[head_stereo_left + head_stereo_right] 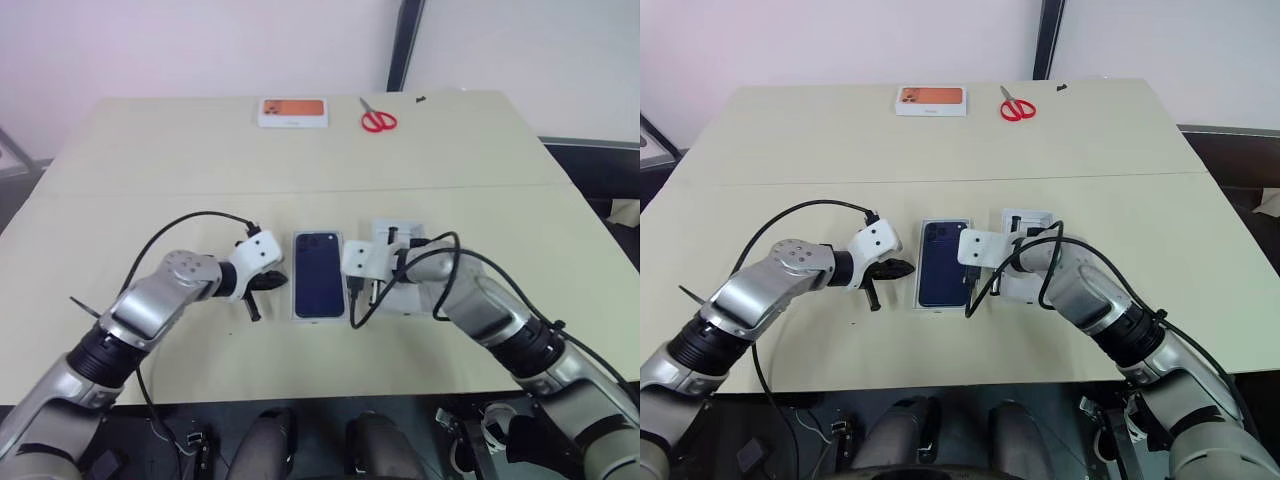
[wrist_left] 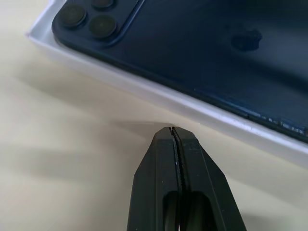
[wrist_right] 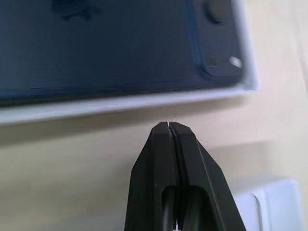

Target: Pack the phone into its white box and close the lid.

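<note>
Phone (image 1: 319,275) lies camera-side up inside the white box (image 1: 296,300), thin white walls showing all round it. So the packing half looks done.

Lid (image 1: 1024,262): I take the white piece just right of the box to be it. It's partly hidden behind my right arm, so I can't tell which face is up. It's not on the box, so closing is what's left.

My left claw (image 1: 262,288) sits just left of the box, tips pinched together, gripping nothing. My right claw (image 1: 357,290) is just right of the box, between it and the lid, also closed and empty. Both tips point at the box's long sides, near but apart from the walls.

Far from the box, at the back of the worktop (image 1: 150,160): an orange-printed box (image 1: 293,112) and red scissors (image 1: 378,119).
</note>
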Available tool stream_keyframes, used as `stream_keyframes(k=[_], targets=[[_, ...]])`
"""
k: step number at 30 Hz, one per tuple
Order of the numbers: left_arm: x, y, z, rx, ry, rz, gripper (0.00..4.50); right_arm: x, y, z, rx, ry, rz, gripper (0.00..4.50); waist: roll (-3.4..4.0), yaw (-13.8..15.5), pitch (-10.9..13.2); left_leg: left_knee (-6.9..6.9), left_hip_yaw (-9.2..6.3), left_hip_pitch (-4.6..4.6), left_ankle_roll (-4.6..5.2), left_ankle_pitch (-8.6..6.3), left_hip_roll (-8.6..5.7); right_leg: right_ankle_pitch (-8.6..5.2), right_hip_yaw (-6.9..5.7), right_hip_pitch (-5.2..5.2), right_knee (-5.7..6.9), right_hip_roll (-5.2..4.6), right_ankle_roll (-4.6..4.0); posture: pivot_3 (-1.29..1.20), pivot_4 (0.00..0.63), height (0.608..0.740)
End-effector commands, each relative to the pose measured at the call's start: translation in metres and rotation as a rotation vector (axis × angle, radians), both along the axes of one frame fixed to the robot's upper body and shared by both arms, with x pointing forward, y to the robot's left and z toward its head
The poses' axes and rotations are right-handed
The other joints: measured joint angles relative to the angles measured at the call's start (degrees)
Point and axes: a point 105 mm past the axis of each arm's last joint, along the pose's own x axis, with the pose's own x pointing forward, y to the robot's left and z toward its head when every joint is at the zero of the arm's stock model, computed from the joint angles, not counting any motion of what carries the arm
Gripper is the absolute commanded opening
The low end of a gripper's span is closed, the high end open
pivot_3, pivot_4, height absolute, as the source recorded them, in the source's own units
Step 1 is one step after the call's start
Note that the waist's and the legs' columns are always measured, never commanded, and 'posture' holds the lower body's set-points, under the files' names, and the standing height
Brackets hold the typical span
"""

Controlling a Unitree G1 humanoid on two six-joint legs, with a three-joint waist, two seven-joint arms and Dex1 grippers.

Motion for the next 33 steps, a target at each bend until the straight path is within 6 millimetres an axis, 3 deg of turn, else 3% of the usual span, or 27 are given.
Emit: stream_keyframes(k=[1, 7, 21, 33], targets=[[-0.005, -0.016, 0.002, -0.024, 0.003, -0.044, 0.04, -0.001, 0.009, 0.012, -0.001, -0.05, 0.055, 0.0, 0.0, -0.02, 0.0, 0.02, 0.0, 0.0, 0.0, 0.0, 0.0, 0.0, 0.0, 0.01, 0.0, 0.0, 0.0, 0.0, 0.15, 0.74], [-0.008, -0.037, 0.004, -0.09, 0.027, -0.053, 0.04, -0.008, 0.002, 0.015, 0.01, -0.023, 0.061, 0.0, 0.0, 0.19, 0.0, 0.07, -0.01, 0.01, 0.01, -0.01, -0.01, 0.0, -0.02, 0.04, 0.02, 0.0, 0.01, 0.0, 0.15, 0.74], [-0.015, -0.092, 0.002, -0.141, 0.072, -0.165, 0.04, -0.026, -0.049, 0.007, -0.06, 0.028, -0.046, 0.0, 0.01, 1.25, -0.01, 0.19, -0.02, 0.03, 0.05, -0.03, 0.0, 0.0, -0.04, 0.15, 0.04, 0.01, 0.01, 0.0, 0.15, 0.74], [-0.02, -0.089, -0.001, -0.12, 0.093, -0.188, 0.04, -0.027, -0.054, 0.007, -0.068, 0.029, -0.061, 0.0, 0.01, 1.11, -0.01, 0.36, -0.03, 0.03, 0.05, -0.03, 0.0, 0.0, -0.05, 0.24, 0.02, 0.01, 0.02, 0.0, 0.15, 0.74]])
